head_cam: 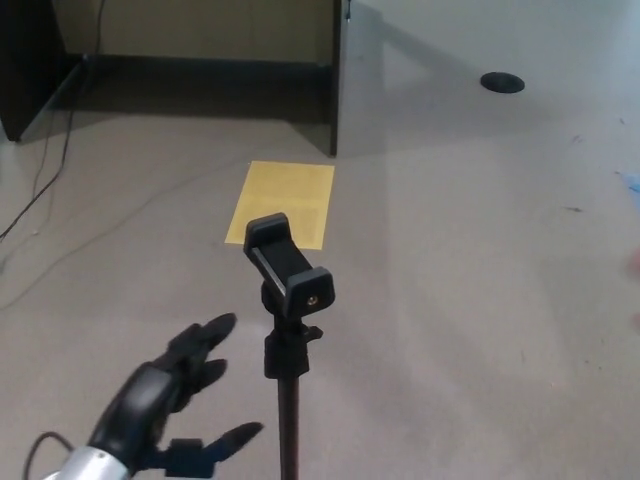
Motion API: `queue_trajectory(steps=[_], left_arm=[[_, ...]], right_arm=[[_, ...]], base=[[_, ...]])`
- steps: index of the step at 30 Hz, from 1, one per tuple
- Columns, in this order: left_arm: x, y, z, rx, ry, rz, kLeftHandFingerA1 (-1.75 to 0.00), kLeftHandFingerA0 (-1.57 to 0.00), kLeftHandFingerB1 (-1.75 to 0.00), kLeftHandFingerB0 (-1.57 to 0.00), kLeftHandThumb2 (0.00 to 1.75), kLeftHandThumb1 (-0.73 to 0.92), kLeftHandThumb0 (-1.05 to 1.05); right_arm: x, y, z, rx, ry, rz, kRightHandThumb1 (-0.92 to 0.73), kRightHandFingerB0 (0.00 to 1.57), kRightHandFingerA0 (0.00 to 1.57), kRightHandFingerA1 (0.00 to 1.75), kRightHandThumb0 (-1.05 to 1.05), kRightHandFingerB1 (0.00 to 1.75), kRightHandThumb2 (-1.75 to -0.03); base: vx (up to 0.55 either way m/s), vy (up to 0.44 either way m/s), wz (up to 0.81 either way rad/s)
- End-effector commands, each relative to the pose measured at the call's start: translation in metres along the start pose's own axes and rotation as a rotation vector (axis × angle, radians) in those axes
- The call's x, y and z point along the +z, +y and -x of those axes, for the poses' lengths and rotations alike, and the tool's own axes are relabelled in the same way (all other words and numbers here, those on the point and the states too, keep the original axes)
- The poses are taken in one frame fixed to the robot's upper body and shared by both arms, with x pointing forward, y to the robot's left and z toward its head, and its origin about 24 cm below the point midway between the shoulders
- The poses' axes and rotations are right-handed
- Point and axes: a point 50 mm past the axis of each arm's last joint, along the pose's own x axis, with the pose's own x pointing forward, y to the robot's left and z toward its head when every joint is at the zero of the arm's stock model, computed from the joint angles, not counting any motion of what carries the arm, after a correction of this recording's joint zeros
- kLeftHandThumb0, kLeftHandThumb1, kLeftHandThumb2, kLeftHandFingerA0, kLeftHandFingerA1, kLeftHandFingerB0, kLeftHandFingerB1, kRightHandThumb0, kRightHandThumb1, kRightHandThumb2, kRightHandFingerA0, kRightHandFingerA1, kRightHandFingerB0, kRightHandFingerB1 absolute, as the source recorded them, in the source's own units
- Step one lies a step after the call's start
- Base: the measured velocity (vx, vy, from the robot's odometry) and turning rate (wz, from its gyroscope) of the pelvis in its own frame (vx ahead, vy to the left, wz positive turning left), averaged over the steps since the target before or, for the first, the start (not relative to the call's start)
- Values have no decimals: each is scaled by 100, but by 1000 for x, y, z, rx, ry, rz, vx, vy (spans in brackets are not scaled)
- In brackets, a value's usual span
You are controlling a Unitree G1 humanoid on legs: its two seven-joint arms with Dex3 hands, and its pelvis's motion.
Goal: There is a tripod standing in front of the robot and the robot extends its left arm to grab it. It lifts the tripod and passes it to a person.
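In the head view, the tripod stands at the lower centre of the frame, a slim black pole whose long axis runs straight up from the bottom edge. Its top carries a matte black plastic phone clamp, a blocky rectangular piece tilted so its length points toward the upper left, with a small metal screw socket on the near face. A knurled collar sits just beneath. The left hand enters from the lower left, glossy black with thick rounded fingers spread wide and holding nothing, close beside the pole but apart from it. Behind the tripod a flat yellow sheet lies on the pale, smooth hard floor. A thin cable trails at the upper left.
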Motion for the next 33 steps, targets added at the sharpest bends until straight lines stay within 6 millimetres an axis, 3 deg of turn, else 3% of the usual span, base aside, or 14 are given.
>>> queue_trajectory(steps=[1, 5, 8, 10, 16, 17, 20, 21, 23, 24, 28, 29, 31, 33], left_arm=[[2, -5, -5, -32, 42, 11, -41, -4, -7, -9, 77, 42, -67], [6, -20, -9, -50, 31, 72, -42, -6, -10, -9, 77, 42, -66], [16, -34, -16, -50, 42, 100, -34, -18, -23, -2, 55, 47, -62], [23, -43, -20, -67, 48, 123, -43, -13, -17, -3, 73, 39, -64], [32, -64, -24, -87, 21, 101, -45, -18, -18, -3, 74, 38, -64], [36, -68, -27, -102, -1, 49, -38, -17, -16, -4, 57, 46, -63], [38, -71, -30, -129, 19, 74, -40, -11, -16, -3, 67, 41, -60], [37, -72, -32, -135, 32, 60, -41, -11, -15, -2, 69, 41, -57], [34, -73, -32, -138, 51, 43, -35, -18, -17, -3, 55, 48, -53], [28, -75, -32, -136, 74, 20, -43, -15, -17, -3, 71, 39, -59], [16, -75, -35, -119, 112, -18, -45, -17, -17, -2, 72, 39, -60], [11, -70, -35, -112, 133, -37, -44, -16, -17, -3, 72, 40, -60], [8, -68, -37, -100, 142, -59, -44, -17, -19, -3, 70, 40, -58], [2, -58, -39, -72, 152, -76, -42, -14, -20, -4, 67, 40, -58]], right_arm=[[-2, -9, 1, -7, 2, 23, -69, 43, 65, 42, -40, 35, -61], [-4, -7, 2, -2, 11, 28, -70, 43, 64, 42, -40, 35, -61], [-3, -6, 1, -6, 4, 19, -70, 43, 65, 43, -41, 36, -62], [-4, -6, 1, -4, 9, 21, -69, 44, 65, 43, -39, 35, -61], [-8, -5, 4, 15, -2, 19, -70, 43, 63, 42, -40, 35, -61], [-7, -6, 4, 8, 3, 23, -70, 43, 64, 42, -40, 35, -61], [-5, -9, 3, 8, -7, 27, -59, 38, 59, 57, -46, 48, -86], [-4, -10, 3, 5, -12, 29, -71, 44, 67, 46, -39, 36, -61], [-5, -9, 4, 4, -13, 34, -71, 45, 66, 45, -40, 36, -61], [-8, -7, 5, 10, -9, 26, -69, 44, 64, 43, -42, 35, -61], [-8, -4, 4, 11, 5, 30, -72, 45, 63, 43, -41, 36, -61], [-8, -1, 4, 19, 6, 9, -60, 38, 53, 54, -46, 48, -85], [-8, -1, 4, 23, 2, 0, -71, 43, 60, 41, -38, 35, -61], [-4, 1, 3, 19, -20, 2, -70, 44, 65, 43, -39, 35, -61]], base=[[0, 0, 0], [0, 0, 0], [0, 0, 0], [0, 0, 0], [0, 0, 0], [0, 0, 0], [0, 0, 0], [0, 0, 0], [0, 0, 0], [0, 0, 0], [0, 0, 0], [0, 0, 0], [0, 0, 0], [0, 0, 0]])
